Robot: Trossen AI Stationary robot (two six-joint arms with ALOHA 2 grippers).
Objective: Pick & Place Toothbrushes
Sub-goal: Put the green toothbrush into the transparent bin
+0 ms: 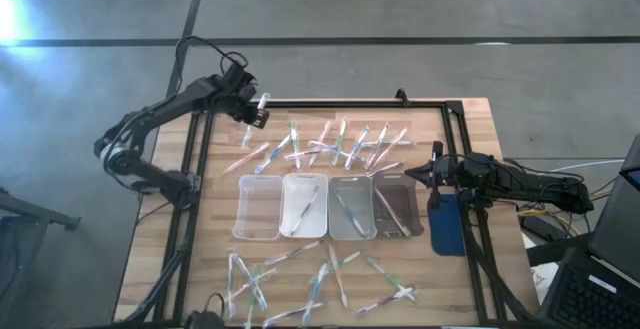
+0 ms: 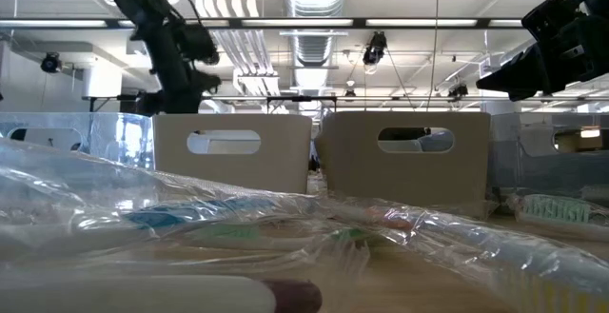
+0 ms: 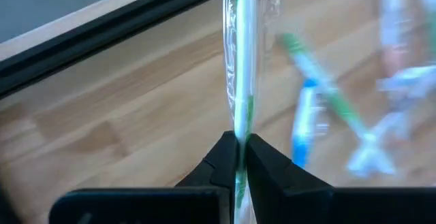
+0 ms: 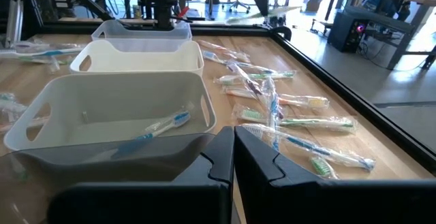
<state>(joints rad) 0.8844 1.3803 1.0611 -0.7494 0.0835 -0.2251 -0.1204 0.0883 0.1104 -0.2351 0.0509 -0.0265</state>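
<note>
Toothbrushes (image 1: 340, 144) mostly lie loose on the surface (image 1: 470, 139); few fill trays (image 1: 303, 206) (left gripper (image 3: 240, 157) clamps a wrapped toothbrush (image 3: 240, 60), right gripper (image 4: 234, 149) closed, empty).

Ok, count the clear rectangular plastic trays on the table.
4, side by side in a row mid-table: first, second, third, fourth nearest the right gripper.

Nothing here can be read. The wrappers on the toothbrushes (image 4: 320, 122) scattered over the table (image 1: 470, 139) carry coloured patches, but no letters or numbers come through on any of them. The trays (image 4: 143, 57) are plain, with no label or brand showing, and no sign in the room behind gives a legible word.
</note>
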